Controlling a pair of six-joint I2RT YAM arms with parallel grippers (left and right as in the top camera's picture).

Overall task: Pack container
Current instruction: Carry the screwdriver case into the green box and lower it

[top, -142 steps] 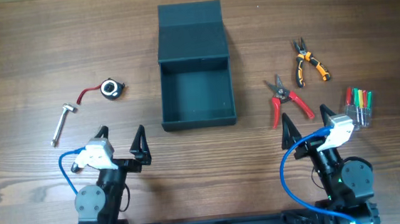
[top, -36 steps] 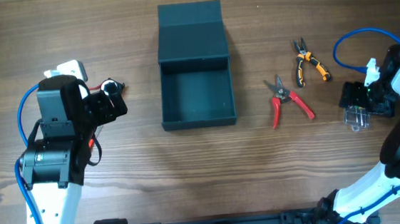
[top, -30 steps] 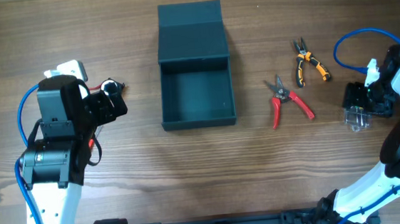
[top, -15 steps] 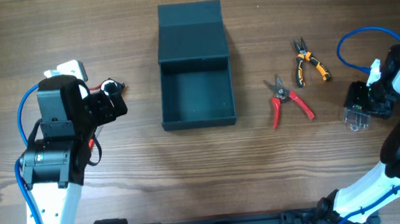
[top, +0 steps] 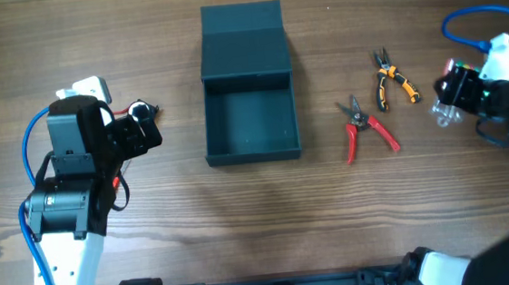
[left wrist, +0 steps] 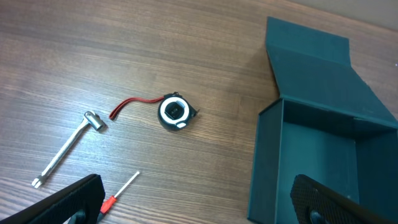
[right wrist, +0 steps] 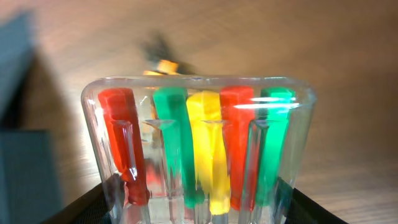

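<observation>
- moved: against the view of half a second ago, the right gripper (top: 456,95) and its load sit nearer the far edge of the worktop (top: 261,224), by the right edge. the left arm has not shifted.
- right gripper: clenched on a clear screwdriver case (right wrist: 196,149). the wrist view shows five handles inside: red, green, yellow, red, green. the case appears lifted off the wood.
- left gripper (top: 149,133): jaws spread wide and grasping nothing. it hovers near the left edge above a tape measure (left wrist: 174,111).
- also near the left edge: a metal wrench (left wrist: 65,149) and a small red-handled screwdriver (left wrist: 118,194), each apart from the tape measure.
- between the right gripper and the centre: orange pliers (top: 393,81) and red snips (top: 367,126), lying apart on the wood.
- container (top: 251,115): midway between the left and right edges, toward the far edge. it is open and empty, with its flap laid back toward the far edge.
- handling, as a judgement: the container looks thin-walled, stiff and light, with a matte surface that should not slip. it may slide if nudged, so tools are best lowered in from above. if it must be held, a side wall at the rim suits better than the hinged flap.
</observation>
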